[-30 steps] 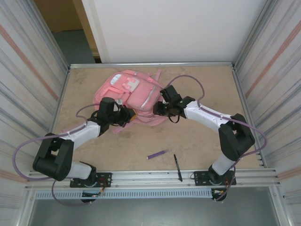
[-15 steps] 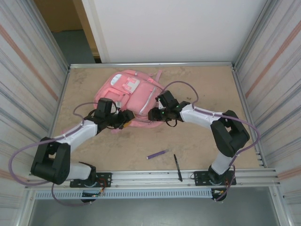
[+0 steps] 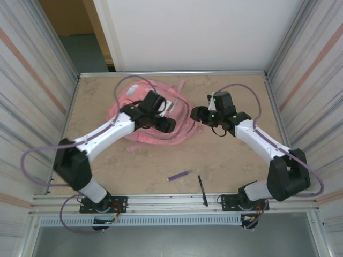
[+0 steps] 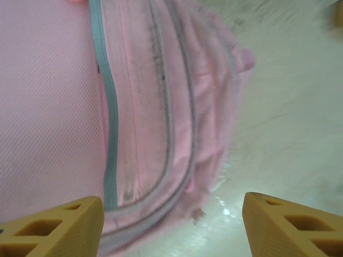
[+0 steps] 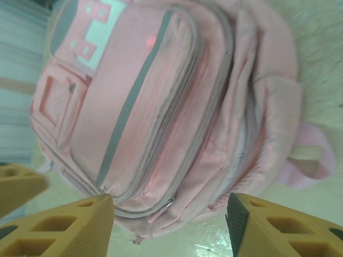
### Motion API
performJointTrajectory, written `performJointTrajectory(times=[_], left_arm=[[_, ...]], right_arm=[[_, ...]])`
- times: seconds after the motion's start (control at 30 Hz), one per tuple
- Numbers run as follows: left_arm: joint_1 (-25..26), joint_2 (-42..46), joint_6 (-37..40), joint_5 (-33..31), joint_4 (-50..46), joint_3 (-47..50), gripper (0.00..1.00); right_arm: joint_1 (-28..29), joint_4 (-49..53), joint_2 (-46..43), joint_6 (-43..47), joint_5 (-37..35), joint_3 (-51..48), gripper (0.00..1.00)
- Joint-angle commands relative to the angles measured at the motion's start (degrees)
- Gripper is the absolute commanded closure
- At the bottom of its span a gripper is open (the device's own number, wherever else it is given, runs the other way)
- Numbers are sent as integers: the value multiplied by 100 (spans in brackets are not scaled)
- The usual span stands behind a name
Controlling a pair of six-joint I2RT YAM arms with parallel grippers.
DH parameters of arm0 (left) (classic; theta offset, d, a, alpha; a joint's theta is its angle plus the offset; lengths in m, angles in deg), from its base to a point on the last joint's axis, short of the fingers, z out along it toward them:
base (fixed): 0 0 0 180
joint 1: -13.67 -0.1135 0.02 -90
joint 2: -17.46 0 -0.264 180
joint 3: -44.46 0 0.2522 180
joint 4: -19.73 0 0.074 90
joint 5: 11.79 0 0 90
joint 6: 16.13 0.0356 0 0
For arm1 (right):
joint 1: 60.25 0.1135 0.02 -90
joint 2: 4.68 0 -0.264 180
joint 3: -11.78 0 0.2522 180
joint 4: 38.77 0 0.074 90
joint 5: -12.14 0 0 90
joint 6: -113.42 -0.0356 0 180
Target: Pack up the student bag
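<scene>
At the near edge a metal rail [image 3: 171, 201] carries both arm bases. The tan, marbled bench [image 3: 236, 160] starts right behind it. Just past the rail lies a black pen [image 3: 202, 190]. A purple pen [image 3: 178, 175] lies a little further in and to its left, close to it but not touching. Around the pens the near half of the bench is bare surface, which leaves wide room between the bases and the bag.

The pink bag [image 3: 120, 110] lies flat in the far part of the bench, left of centre, with its front pockets up and one strap trailing toward the far edge and another out at the near left side. The left arm reaches across it, and the left pincer [image 3: 165, 125] hangs over the bag's right side. In the left wrist view the left pincer [image 4: 171, 225] has its fingers well apart with nothing between them. Beneath it are the bag's [image 4: 53, 107] zipped edge and a strip of bench [image 4: 289, 107].

The right pincer [image 3: 196, 114] hangs just beside the bag's right edge, near the left one but apart from it. Its wrist view shows the right pincer [image 5: 169, 225] spread and empty, looking onto the bag's [image 5: 161, 107] pockets and white patch.

The bench's far right quarter is open. Ribbed walls [image 3: 32, 107] close in along both side edges, and a white panel [image 3: 198, 32] stands behind the far edge.
</scene>
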Motion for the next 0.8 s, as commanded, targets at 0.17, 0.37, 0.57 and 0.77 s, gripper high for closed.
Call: performJointTrajectory(times=[0.17,0.37,0.57,0.77], left_arm=[[214,-1341,104,-1202,-726,-876,32],[231,-1698,27,-2027,-710,-1070,48],[324,-1896,424,-941,-601,-1223,27],[344,-2132,61,-1716,-508,-1204,42]], right_arm=[[-202,467,-553,325,-316,-506,40],[-199,382,-87,313,725,-421,41],[-193,436,561,128,1096,-178,41],[-158,283,605,54,1077,-166,43]])
